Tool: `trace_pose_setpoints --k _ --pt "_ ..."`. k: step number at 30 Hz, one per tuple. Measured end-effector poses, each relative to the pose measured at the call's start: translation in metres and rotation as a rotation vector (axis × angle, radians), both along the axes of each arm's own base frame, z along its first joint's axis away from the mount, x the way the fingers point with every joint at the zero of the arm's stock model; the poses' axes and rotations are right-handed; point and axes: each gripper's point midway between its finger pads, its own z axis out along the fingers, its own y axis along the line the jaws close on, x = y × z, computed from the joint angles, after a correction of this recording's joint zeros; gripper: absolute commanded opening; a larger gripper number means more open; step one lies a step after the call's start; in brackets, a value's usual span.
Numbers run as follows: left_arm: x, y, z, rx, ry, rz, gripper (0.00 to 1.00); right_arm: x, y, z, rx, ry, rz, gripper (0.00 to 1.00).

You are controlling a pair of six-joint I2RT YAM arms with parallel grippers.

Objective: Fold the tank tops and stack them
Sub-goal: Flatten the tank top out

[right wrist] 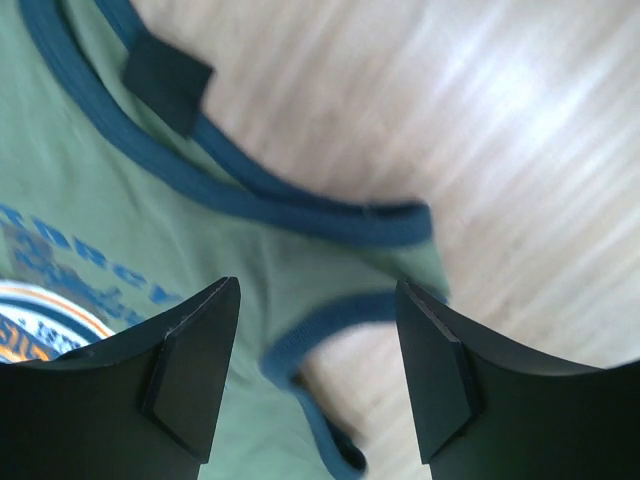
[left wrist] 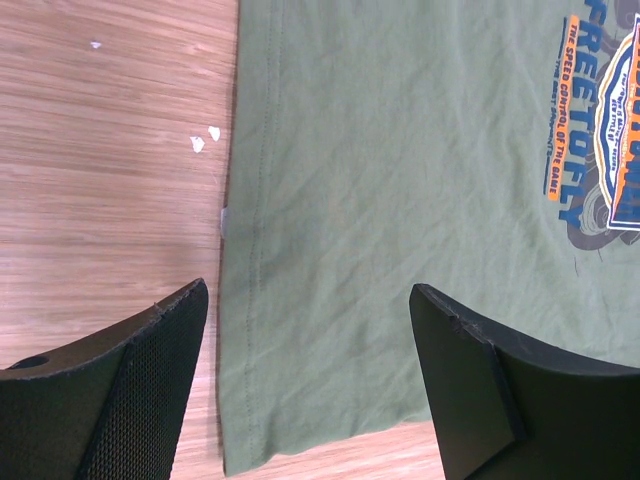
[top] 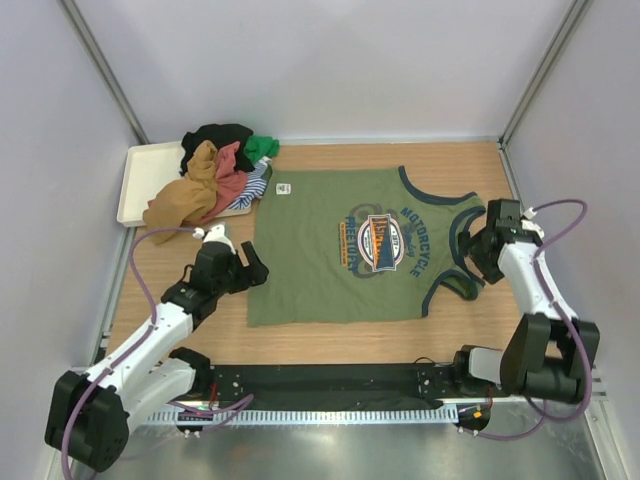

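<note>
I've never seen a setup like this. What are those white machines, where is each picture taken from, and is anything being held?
Two robot arms bolted to a wooden table, each ending in a two-fingered hand. The wide picture looks down from above; the other two come from wrist cameras, so the black shapes are fingers. A green top lies flat; more tops are piled on a cream tray. The left hand and right hand are open over the top's ends, holding nothing.
</note>
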Motion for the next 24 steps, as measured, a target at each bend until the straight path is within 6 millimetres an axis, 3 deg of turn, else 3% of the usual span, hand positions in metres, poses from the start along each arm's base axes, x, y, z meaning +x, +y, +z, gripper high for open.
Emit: trace_pose_setpoints --k 3,6,13,17,24 --pt "-0.003 0.004 0.003 0.009 -0.027 0.0 0.83 -0.024 0.011 0.004 0.034 -0.021 0.004 0.7" --pt "-0.005 0.007 0.008 0.012 -0.049 0.002 0.83 -0.034 0.018 0.005 0.063 -0.037 -0.001 0.7" --pt "-0.006 0.009 0.015 0.005 -0.08 0.009 0.84 -0.061 0.04 -0.045 0.183 0.039 -0.04 0.69" --pt "-0.007 0.009 0.007 0.015 -0.055 0.007 0.84 -0.06 0.043 -0.06 0.211 0.031 -0.073 0.7" --pt "-0.011 0.004 -0.021 0.034 0.052 -0.019 0.83 -0.042 0.018 -0.054 0.109 -0.052 -0.142 0.64"
